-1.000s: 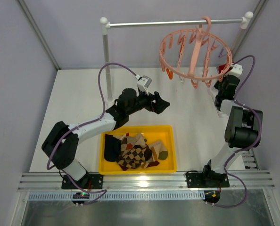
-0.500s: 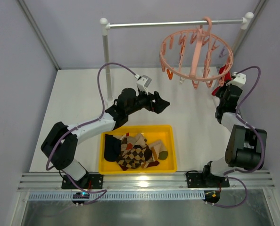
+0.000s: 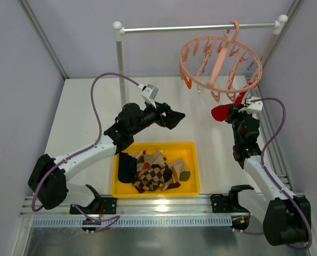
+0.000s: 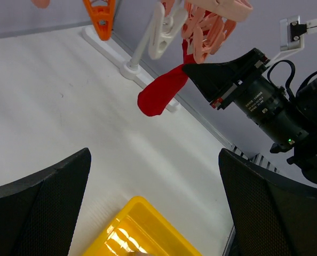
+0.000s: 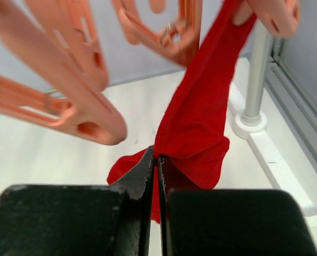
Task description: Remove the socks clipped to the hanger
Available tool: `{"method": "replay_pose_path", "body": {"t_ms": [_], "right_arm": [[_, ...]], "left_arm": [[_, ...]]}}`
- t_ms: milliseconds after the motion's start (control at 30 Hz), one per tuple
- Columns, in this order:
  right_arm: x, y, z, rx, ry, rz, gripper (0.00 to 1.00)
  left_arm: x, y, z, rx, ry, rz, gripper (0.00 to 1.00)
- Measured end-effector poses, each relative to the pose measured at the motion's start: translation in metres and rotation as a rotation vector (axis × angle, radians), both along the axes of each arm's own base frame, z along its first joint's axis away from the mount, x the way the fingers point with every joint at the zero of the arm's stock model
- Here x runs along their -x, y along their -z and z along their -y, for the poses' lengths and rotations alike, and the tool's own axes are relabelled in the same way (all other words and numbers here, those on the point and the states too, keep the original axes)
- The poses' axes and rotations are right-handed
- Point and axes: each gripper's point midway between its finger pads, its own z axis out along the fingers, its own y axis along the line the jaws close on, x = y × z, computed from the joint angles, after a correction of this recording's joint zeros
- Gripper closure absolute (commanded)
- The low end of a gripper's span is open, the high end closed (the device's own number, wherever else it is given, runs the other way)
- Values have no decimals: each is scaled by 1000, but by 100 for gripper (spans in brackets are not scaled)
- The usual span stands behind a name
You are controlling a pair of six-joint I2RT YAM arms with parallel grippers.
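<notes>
The salmon-pink ring hanger (image 3: 220,60) hangs from the rail by its hook. A plain red sock (image 3: 220,112) hangs from one of its clips at the front right; it also shows in the left wrist view (image 4: 161,94) and the right wrist view (image 5: 201,122). My right gripper (image 3: 234,113) is shut on the red sock, which stretches taut up to the clip (image 5: 265,13). My left gripper (image 3: 174,116) is open and empty above the white table, left of the hanger. Several striped, argyle and navy socks (image 3: 154,173) lie in the yellow bin (image 3: 156,147).
A white-and-metal rail stand (image 3: 119,64) rises at the back, its right foot (image 5: 254,120) near the red sock. An orange clip (image 4: 101,13) dangles from the hanger. Grey walls close in on both sides.
My right gripper has pulled up and left from the hanger's right edge, drawing the red sock out taut. The hanger has swung and tilted. My left arm has drawn back to the left.
</notes>
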Motion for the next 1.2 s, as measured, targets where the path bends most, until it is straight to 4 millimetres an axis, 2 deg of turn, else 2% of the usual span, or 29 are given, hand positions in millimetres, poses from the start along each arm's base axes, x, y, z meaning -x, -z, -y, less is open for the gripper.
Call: {"method": "replay_pose_path", "body": {"t_ms": [100,233,400,633,767,933,1200], "right_arm": [[13,-14,-25,0,-59,38,96],[29,-21,-55,-10,-141,63,96],[44,-21,-103,-20,-272,57,96],[65,-19,-155,-46,-416,45,96],[77,-17,-175,-69,-474,33,96],[86,-9,-194,-80,-520,-4,96],[93,-9,-202,-98,-544,-10,96]], "left_arm": [[5,-5,-7,7,-11,3,0],[11,-2,-18,7,-29,2,0],[21,14,-31,-13,-48,-13,0],[33,39,-42,-41,-34,4,0],[42,55,-40,-33,12,36,1],[43,60,-30,-22,64,85,0],[35,84,-9,-58,115,97,0]]}}
